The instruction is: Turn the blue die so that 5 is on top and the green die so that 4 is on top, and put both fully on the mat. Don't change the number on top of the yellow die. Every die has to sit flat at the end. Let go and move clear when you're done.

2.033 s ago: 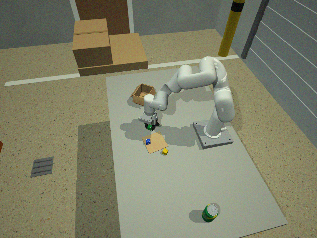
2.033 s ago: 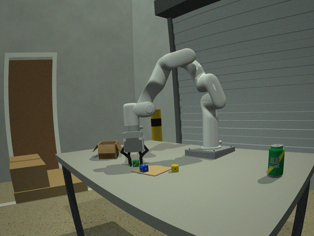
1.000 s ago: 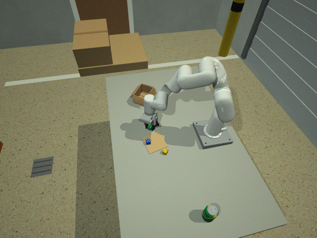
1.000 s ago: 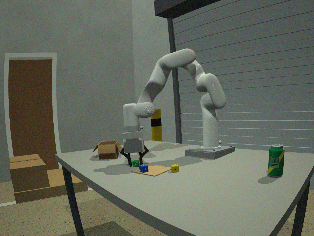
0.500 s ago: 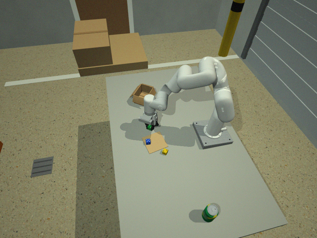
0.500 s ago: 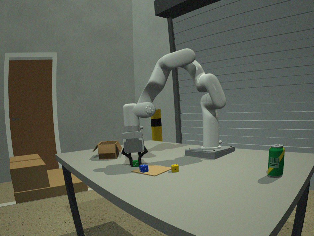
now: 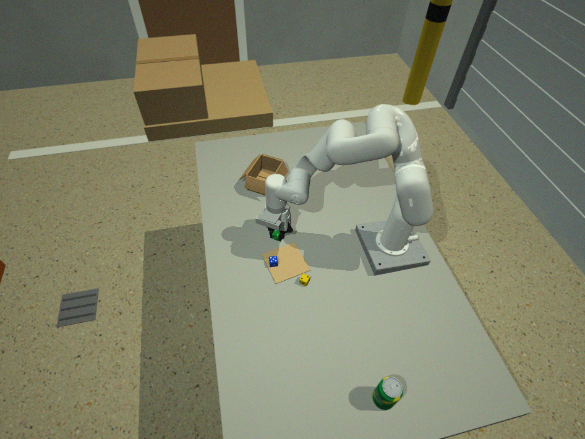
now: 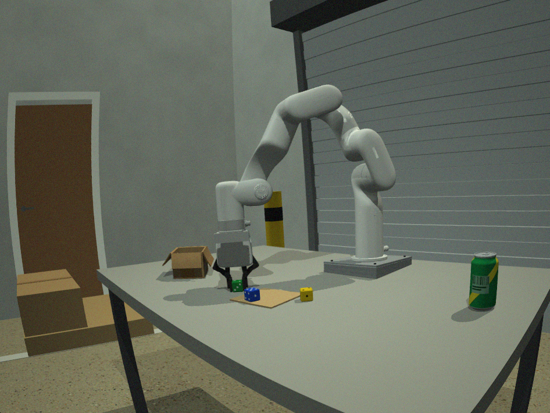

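My gripper (image 8: 236, 284) points straight down and is shut on the green die (image 8: 237, 285), which rests on the grey table just behind the brown mat (image 8: 265, 297). In the overhead view the green die (image 7: 275, 234) shows between the black fingers (image 7: 276, 234), off the mat (image 7: 286, 262). The blue die (image 7: 273, 260) sits flat on the mat's left part, also in the side view (image 8: 252, 294). The yellow die (image 7: 304, 279) sits on the table just off the mat's right corner, also in the side view (image 8: 306, 294).
An open cardboard box (image 7: 262, 172) stands on the table behind the gripper. A green can (image 7: 388, 392) stands near the table's front end. The arm's base plate (image 7: 392, 248) is to the right of the mat.
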